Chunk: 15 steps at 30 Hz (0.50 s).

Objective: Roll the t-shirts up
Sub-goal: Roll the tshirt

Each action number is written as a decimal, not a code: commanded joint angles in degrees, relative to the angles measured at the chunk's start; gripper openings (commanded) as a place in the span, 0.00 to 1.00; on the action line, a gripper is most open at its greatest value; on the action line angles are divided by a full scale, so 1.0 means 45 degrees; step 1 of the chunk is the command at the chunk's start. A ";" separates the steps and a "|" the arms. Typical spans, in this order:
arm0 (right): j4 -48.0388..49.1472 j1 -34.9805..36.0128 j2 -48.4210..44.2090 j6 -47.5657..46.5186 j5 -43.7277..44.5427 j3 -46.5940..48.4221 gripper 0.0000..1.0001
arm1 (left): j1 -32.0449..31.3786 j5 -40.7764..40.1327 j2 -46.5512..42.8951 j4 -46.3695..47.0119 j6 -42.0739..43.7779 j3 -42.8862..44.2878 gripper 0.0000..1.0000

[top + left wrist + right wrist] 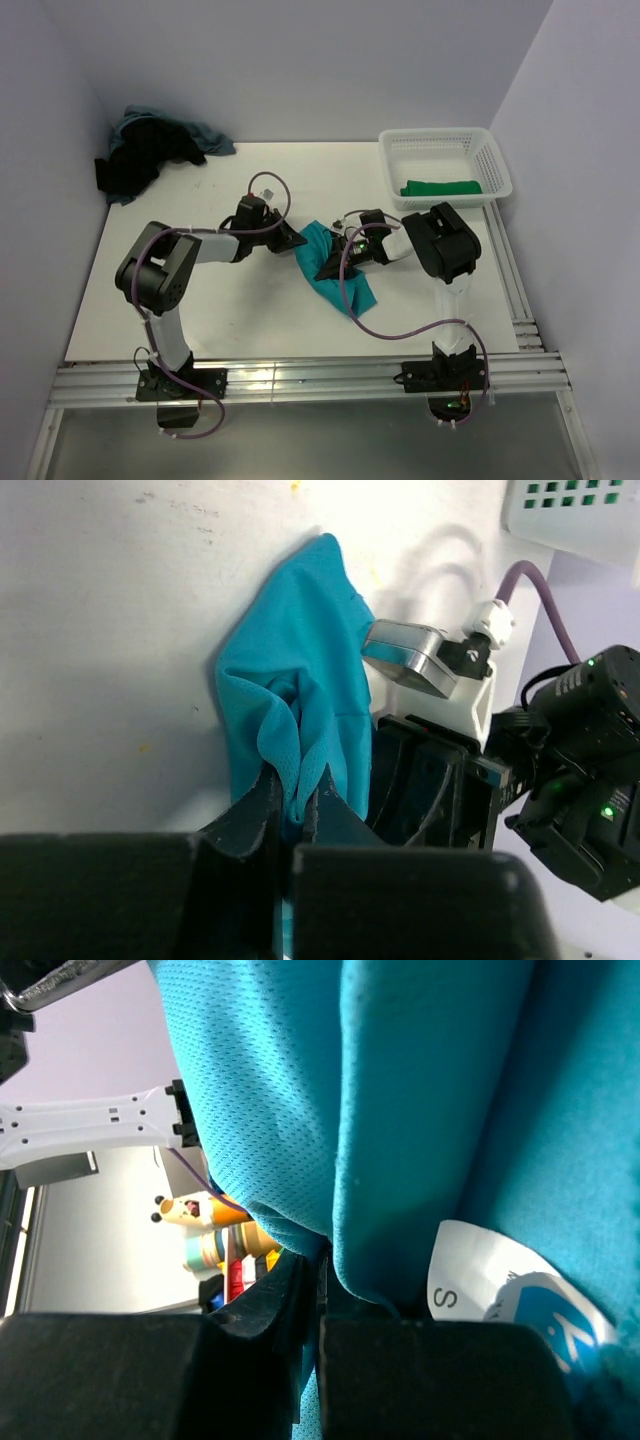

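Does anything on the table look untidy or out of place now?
The teal t-shirt lies crumpled mid-table, pinched by the left end effector and the right end effector, not spread flat. Dark shirts sit heaped in the far left corner.

Teal t-shirt (345,290): bright, fine-knit, bunched in loose folds at the centre, trailing toward the near side; white size label (480,1280) marked S exposed.
Green t-shirt (440,187): compact long bundle inside the white lattice basket (435,133), far right.
Black t-shirt (140,165): crumpled heap, far left.
Dusty blue t-shirt (208,135): crumpled, touching the black one.
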 commanded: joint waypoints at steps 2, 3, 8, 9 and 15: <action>-0.2535 -0.0099 0.0766 0.0405 0.1957 -0.0154 0.04 | -0.0106 -0.0716 -0.0013 -0.1546 0.0710 0.0833 0.00; -0.2806 -0.0080 0.0688 0.0288 0.1996 -0.0134 0.07 | -0.0106 -0.0892 -0.0052 -0.1977 0.0847 0.1143 0.00; -0.3920 -0.0099 -0.0441 -0.0707 0.2658 0.0237 0.39 | -0.0106 -0.2025 -0.0267 -0.4089 0.1532 0.1985 0.00; -0.4483 -0.0099 -0.0697 -0.0902 0.2835 0.0315 0.42 | -0.0106 -0.2259 -0.0306 -0.4323 0.1668 0.2122 0.00; -0.8112 -0.0080 -0.2884 -0.3089 0.4997 0.1486 0.53 | -0.0106 -0.2456 -0.0112 -0.5028 0.1844 0.2630 0.00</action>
